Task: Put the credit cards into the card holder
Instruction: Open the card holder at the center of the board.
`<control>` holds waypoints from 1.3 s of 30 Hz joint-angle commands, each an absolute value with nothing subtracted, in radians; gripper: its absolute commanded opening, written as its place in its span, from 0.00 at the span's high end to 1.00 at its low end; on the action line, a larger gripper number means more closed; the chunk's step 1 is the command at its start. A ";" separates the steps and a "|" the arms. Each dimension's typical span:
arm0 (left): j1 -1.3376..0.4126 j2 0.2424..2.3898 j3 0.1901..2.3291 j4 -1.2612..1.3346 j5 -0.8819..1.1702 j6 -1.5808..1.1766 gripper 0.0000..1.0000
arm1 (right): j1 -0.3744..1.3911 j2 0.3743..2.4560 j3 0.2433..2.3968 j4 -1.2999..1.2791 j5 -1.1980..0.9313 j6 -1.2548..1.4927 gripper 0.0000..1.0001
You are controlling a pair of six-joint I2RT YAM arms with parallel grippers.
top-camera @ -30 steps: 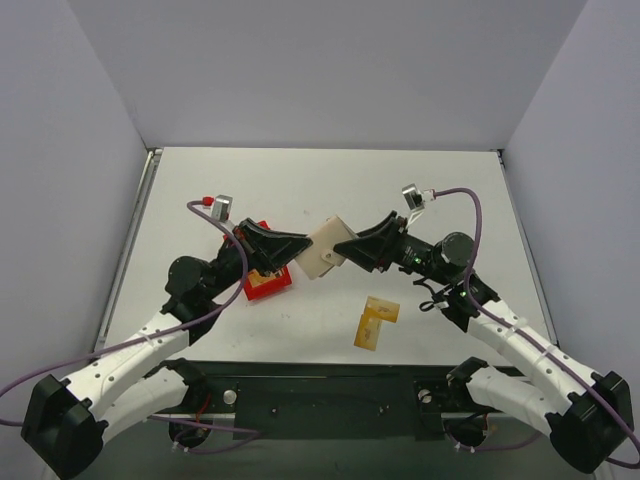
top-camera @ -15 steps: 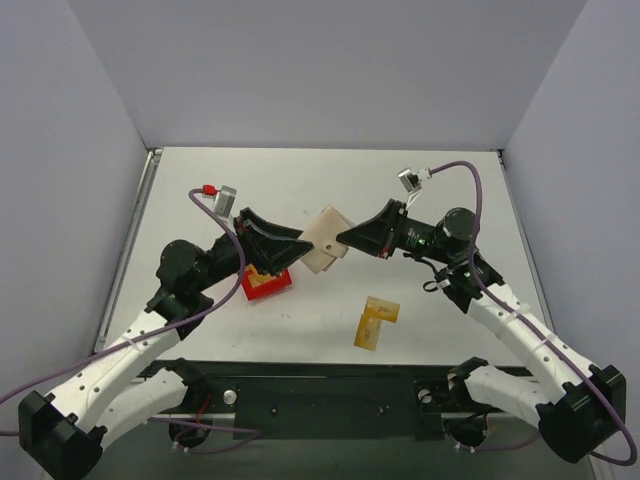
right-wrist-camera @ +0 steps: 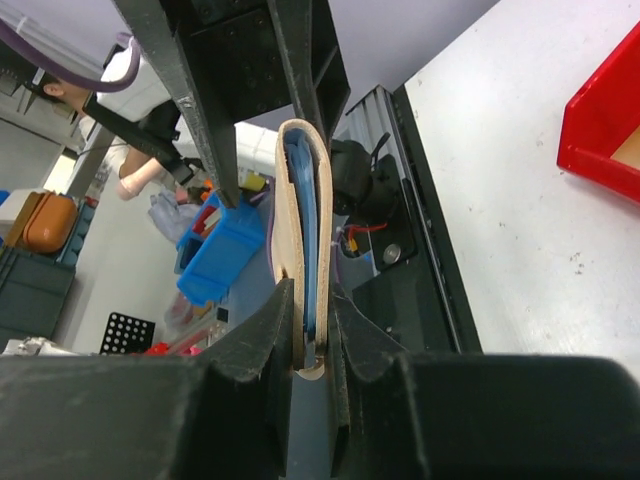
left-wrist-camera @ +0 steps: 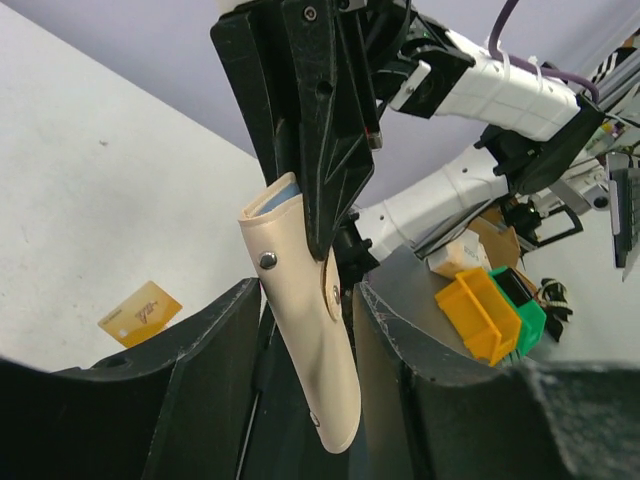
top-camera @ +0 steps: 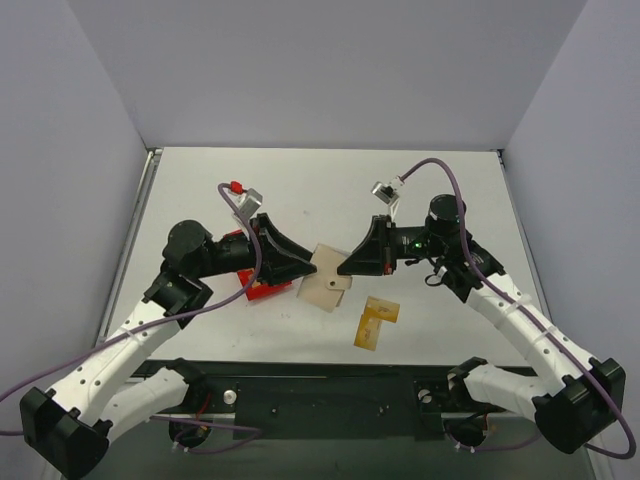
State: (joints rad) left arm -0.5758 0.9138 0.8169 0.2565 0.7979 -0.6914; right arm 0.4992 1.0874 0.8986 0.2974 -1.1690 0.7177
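The beige card holder [top-camera: 326,289] hangs folded above the table between both arms. My right gripper [top-camera: 345,268] is shut on its edge; in the right wrist view the card holder [right-wrist-camera: 298,200] is pinched between the two fingers of my right gripper [right-wrist-camera: 312,300], its blue lining showing. My left gripper [top-camera: 300,272] is open. In its wrist view the card holder [left-wrist-camera: 300,330] dangles between the spread fingers of my left gripper [left-wrist-camera: 307,292] with a gap on each side. Two orange-yellow credit cards [top-camera: 375,322] lie overlapped on the table; one card [left-wrist-camera: 140,312] shows in the left wrist view.
A red bin [top-camera: 262,291] sits on the white table [top-camera: 450,190] under my left arm, also seen as the red bin [right-wrist-camera: 610,120] at the right wrist view's edge. Grey walls enclose the table on three sides.
The card holder passed from my left gripper to my right: the left one opened, the right one shut on it. Both wrists turned and the card holder came nearer the front.
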 commanded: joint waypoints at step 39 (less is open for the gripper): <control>-0.630 1.020 0.927 -0.235 0.158 -0.532 1.00 | 0.624 1.061 0.963 -0.040 -0.411 0.422 0.44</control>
State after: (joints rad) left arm -0.5934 1.0473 0.9062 -0.1886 0.3717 -0.5304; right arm 0.5396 1.0237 0.9646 -0.0673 -0.5934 0.4435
